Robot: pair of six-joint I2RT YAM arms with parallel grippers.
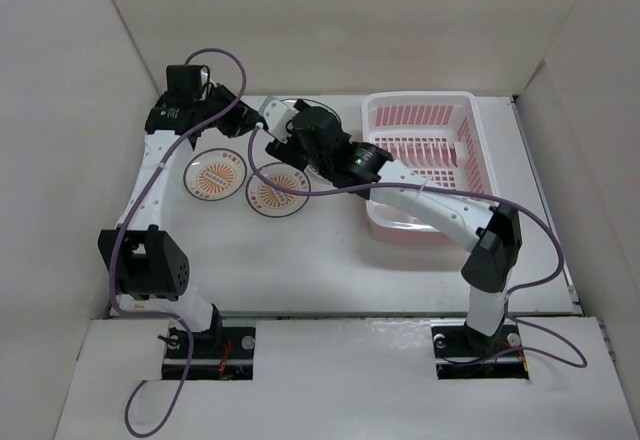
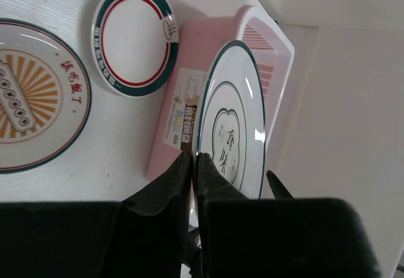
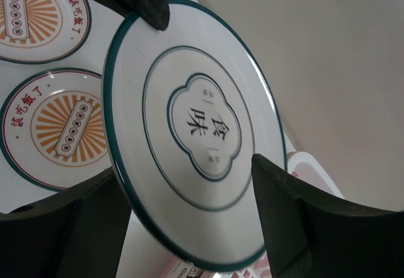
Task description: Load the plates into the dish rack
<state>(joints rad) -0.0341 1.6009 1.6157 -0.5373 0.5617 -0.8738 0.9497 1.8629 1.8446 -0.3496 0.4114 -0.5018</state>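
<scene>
Left gripper [image 2: 192, 161] is clamped on the rim of the thin-ringed plate [image 2: 235, 101], flanked by the spread right gripper [image 3: 188, 169] — if released before closure, it could be dropped.

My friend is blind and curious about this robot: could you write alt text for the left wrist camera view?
The left tool pinches the rim of a white plate with thin dark rings, holding it on edge before the pink dish rack. On the table lie a green-rimmed plate and a sunburst plate.
</scene>
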